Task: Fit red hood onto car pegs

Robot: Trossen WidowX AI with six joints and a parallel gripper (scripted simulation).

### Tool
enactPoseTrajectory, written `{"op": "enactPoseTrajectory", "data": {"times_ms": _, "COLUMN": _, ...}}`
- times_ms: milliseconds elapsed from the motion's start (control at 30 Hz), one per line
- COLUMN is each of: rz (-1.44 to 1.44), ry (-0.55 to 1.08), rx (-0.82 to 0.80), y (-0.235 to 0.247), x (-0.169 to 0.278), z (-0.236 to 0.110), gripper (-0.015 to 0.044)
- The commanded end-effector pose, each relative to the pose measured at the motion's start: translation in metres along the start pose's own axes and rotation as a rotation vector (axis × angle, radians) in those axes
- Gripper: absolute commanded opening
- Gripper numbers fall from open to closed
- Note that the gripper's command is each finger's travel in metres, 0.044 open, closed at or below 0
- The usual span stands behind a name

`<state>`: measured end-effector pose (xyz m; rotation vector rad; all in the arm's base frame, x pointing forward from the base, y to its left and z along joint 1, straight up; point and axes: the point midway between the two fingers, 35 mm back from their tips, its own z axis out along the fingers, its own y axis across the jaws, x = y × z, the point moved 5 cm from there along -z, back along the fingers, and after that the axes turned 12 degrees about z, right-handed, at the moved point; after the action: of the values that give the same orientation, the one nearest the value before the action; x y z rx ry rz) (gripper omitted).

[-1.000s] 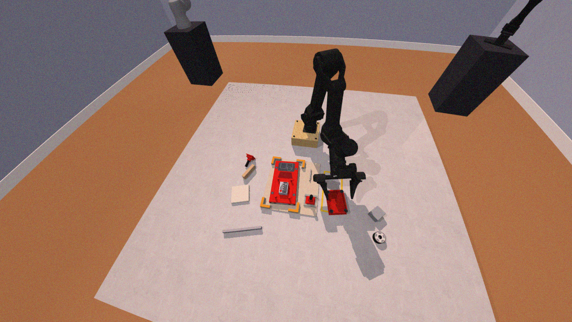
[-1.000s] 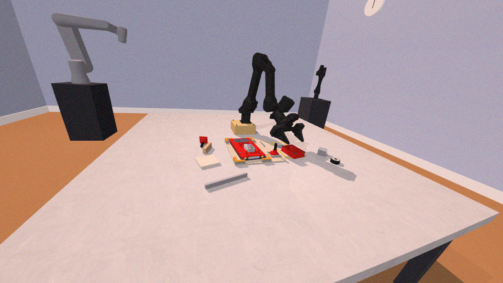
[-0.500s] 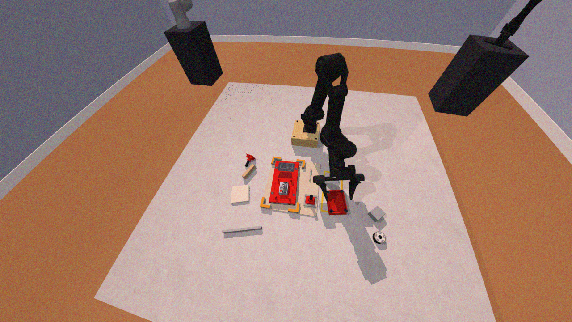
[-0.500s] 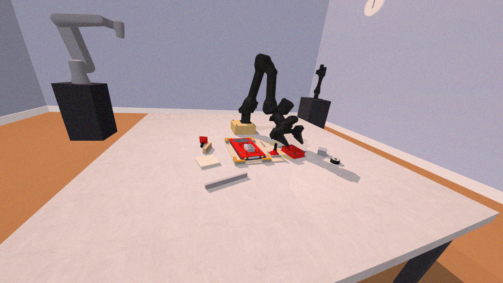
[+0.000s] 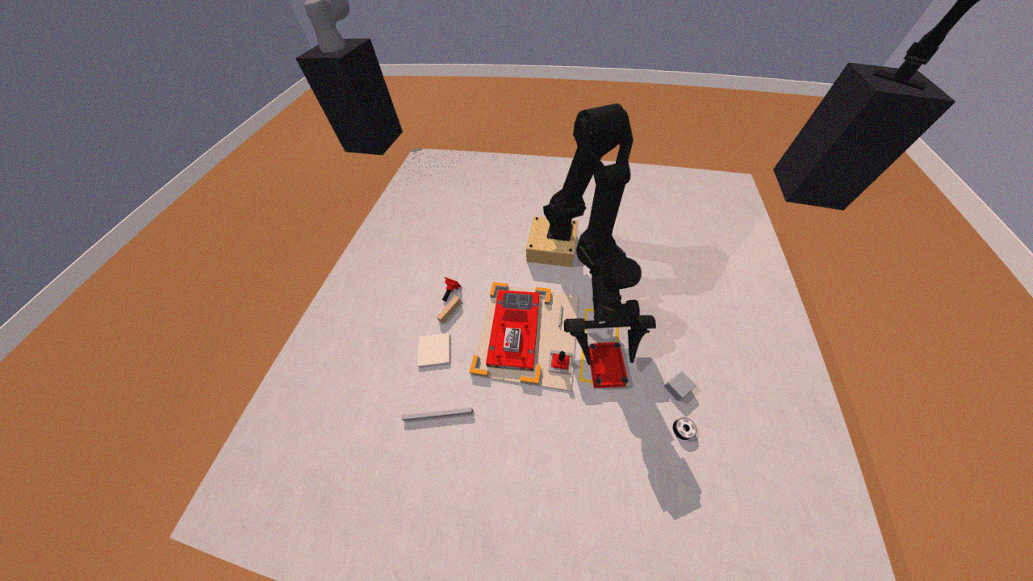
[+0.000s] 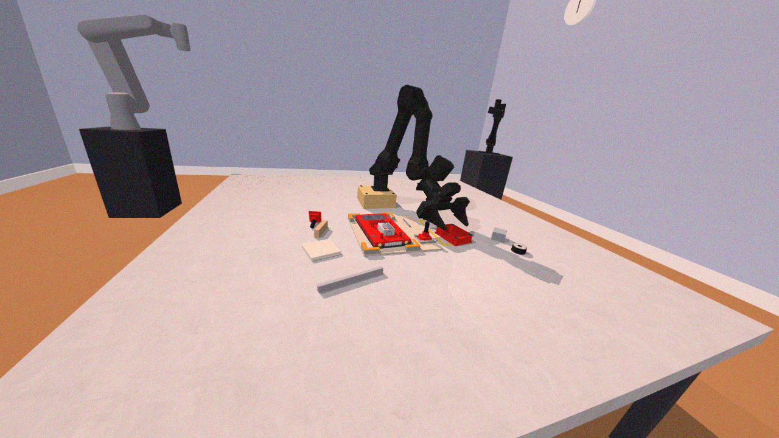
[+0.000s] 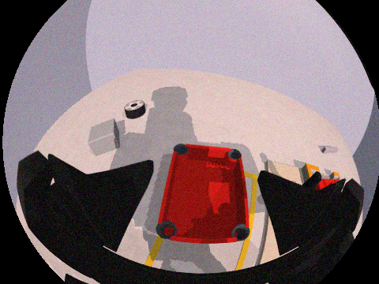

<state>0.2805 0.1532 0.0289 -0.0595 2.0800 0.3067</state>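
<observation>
The red hood (image 5: 608,365) (image 6: 453,234) (image 7: 205,195) lies flat on the table inside a yellow outline (image 5: 582,368) (image 7: 249,218), with a dark boss at each corner. My gripper (image 5: 610,346) (image 6: 450,219) (image 7: 208,173) is open and empty. It hangs just above the hood's near end, one finger on each side. The red chassis (image 5: 512,327) (image 6: 382,233) sits in its jig with orange corner brackets (image 5: 475,365) (image 6: 369,247), left of the hood. The grey engine block (image 5: 512,337) (image 6: 385,227) sits on the deck. The pegs are too small to make out.
A small red part with a black knob (image 5: 560,359) (image 6: 425,234) stands between jig and hood. A grey cube (image 5: 680,386) (image 6: 498,234) (image 7: 103,136) and a black-and-white ring (image 5: 685,428) (image 6: 519,249) (image 7: 134,110) lie right of the hood. A grey bar (image 5: 437,415) (image 6: 350,279), a beige tile (image 5: 433,350) (image 6: 321,250), a wooden block (image 5: 448,309) and a red clamp (image 5: 451,286) (image 6: 314,217) lie left.
</observation>
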Motion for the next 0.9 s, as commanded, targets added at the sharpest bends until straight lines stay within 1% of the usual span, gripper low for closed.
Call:
{"op": "enactPoseTrajectory", "data": {"times_ms": 0, "rz": -0.008, "ry": 0.007, "rx": 0.005, "y": -0.0016, "x": 0.0033, "z": 0.0004, "gripper": 0.044}}
{"op": "enactPoseTrajectory", "data": {"times_ms": 867, "rz": -0.008, "ry": 0.007, "rx": 0.005, "y": -0.0037, "x": 0.0131, "z": 0.0062, "gripper": 0.044}}
